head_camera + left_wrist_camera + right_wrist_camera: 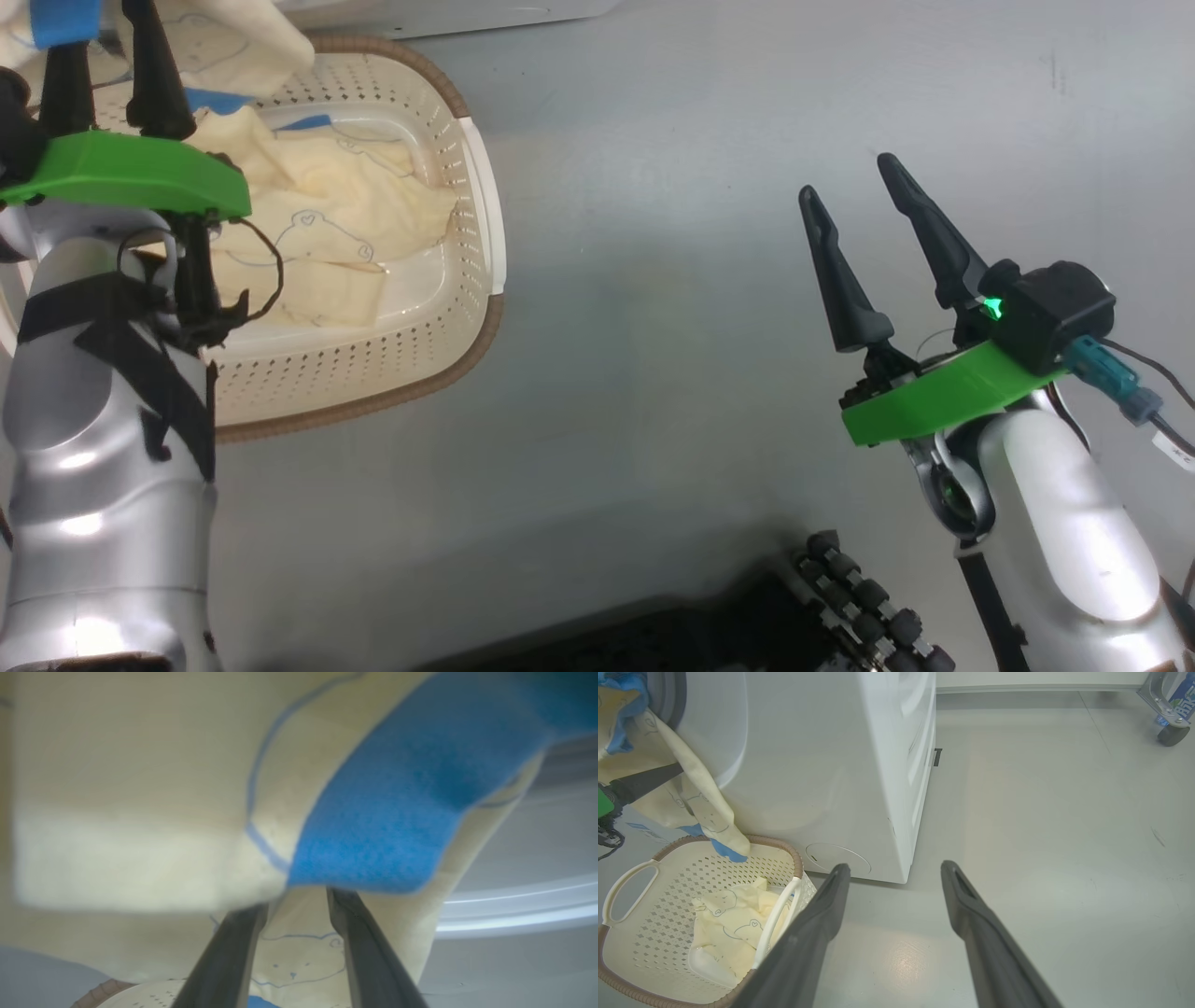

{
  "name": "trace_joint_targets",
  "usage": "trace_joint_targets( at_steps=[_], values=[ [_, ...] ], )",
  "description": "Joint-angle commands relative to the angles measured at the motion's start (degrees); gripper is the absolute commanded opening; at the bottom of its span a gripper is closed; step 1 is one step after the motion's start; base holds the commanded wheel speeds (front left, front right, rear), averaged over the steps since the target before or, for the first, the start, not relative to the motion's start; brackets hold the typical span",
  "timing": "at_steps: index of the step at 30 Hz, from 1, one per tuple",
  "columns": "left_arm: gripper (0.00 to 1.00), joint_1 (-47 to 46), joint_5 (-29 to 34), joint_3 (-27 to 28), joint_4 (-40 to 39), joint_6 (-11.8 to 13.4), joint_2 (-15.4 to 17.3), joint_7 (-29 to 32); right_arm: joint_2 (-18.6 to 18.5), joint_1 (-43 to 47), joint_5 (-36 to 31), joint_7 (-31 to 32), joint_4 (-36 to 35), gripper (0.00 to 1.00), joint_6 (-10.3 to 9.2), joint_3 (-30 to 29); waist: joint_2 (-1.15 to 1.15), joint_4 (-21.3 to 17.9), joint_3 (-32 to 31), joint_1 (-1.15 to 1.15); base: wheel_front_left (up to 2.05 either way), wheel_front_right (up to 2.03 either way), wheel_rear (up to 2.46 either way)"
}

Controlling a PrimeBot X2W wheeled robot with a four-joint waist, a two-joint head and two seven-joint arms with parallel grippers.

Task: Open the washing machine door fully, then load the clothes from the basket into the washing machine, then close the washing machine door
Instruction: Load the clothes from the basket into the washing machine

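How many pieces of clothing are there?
2, folds may hide more: one garment hangs by the washing machine's opening at the left gripper; another garment lies crumpled in the basket.

Glare patch point(901, 956) is reflected on glossy grey floor point(1064, 835). White skirting point(1041, 688) is seen at the far edge; a castored metal frame point(1155, 695) is parked nearby.

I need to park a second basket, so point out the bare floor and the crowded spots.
Free: the grey floor between the basket and the right gripper. Crowded: over the basket, where the left gripper is among the clothes.
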Motion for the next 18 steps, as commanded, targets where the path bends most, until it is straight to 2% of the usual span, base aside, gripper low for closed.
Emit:
trace_joint_targets(
  at_steps=[1, 2, 3, 5, 8, 18],
  values=[
    [0.48, -1.46, 0.82, 2.05, -4.46, 0.02, 1.49, -0.73, -0.54, 0.81, 0.06, -0.38, -1.32, 1.00, 0.21, 1.07, 0.00, 0.04, -0.01, 0.00, 0.00, 0.00, 0.00],
    [0.37, -1.36, 1.04, 2.16, -4.76, 0.02, 1.38, -0.73, -0.54, 0.80, 0.07, -0.38, -1.30, 1.00, 0.21, 1.05, 0.00, 0.07, -0.03, 0.00, 0.00, 0.00, 0.00],
    [0.37, -1.36, 1.04, 2.16, -4.76, 0.02, 1.38, -0.73, -0.54, 0.80, 0.07, -0.38, -1.30, 1.00, 0.21, 1.05, 0.00, 0.07, -0.03, 0.00, 0.00, 0.00, 0.00],
    [0.25, -1.24, 1.40, 2.36, -5.37, 0.02, 1.20, -0.73, -0.53, 0.79, 0.08, -0.38, -1.29, 1.00, 0.21, 0.96, 0.00, 0.11, -0.08, 0.00, 0.00, 0.00, 0.00],
    [0.00, -0.90, 1.73, 2.55, -6.00, 0.02, 1.00, -0.73, -0.51, 0.73, 0.07, -0.38, -1.26, 1.00, 0.21, 0.92, 0.00, 0.21, -0.24, 0.00, 0.00, 0.00, 0.00],
    [0.00, 1.01, 2.86, 3.05, -7.39, 0.02, 0.63, -0.73, -0.48, 0.56, 0.07, -0.38, -1.37, 1.00, 0.21, 0.67, 0.00, 0.72, -0.63, 0.00, 0.00, 0.00, 0.00]
  ],
)
